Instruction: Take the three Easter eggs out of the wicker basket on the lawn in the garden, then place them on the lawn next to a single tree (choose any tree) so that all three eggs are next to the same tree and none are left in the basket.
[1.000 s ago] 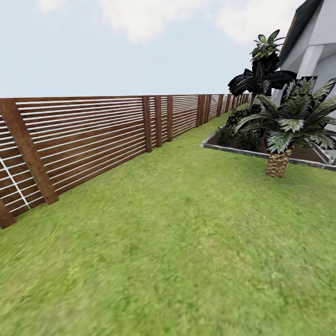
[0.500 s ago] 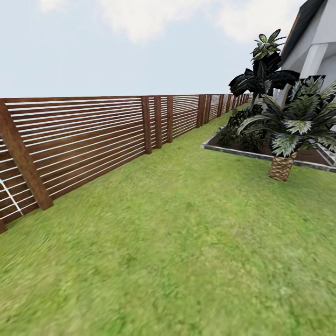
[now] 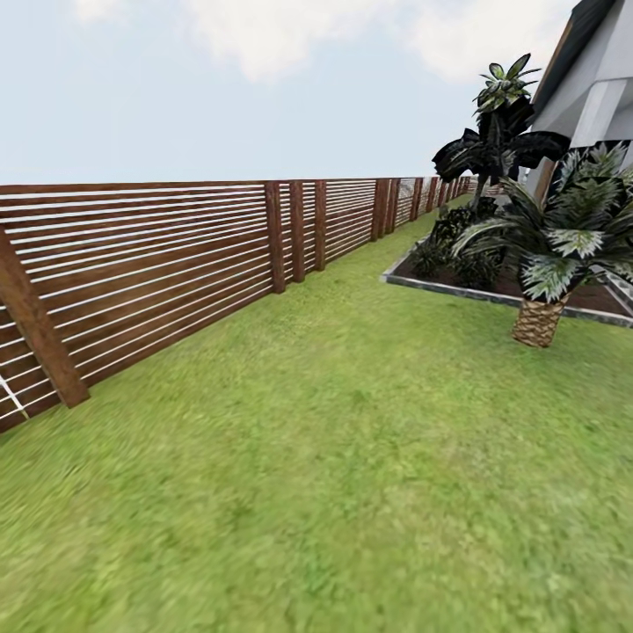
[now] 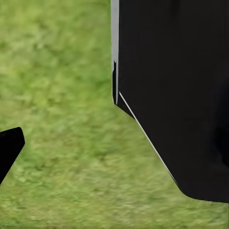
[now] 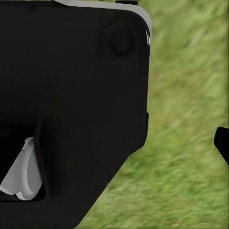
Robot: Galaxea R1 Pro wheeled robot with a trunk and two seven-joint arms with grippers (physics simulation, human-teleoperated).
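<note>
The lawn [image 3: 352, 457] fills the lower part of the head view, with a slatted fence [image 3: 176, 255] running from the left edge toward the upper middle, and a short palm [image 3: 549, 255] standing on the grass at the right, just in front of a kerbed bed [image 3: 457, 288] of dark shrubs beside the house [image 3: 598, 79]. Both wrist views look down on grass [image 4: 62, 95] past black robot bodywork [image 4: 176, 95] (a dark tip [image 4: 9, 148] at one edge, another [image 5: 222, 145] opposite). I cannot tell whether either gripper's fingers are apart or together.
</note>
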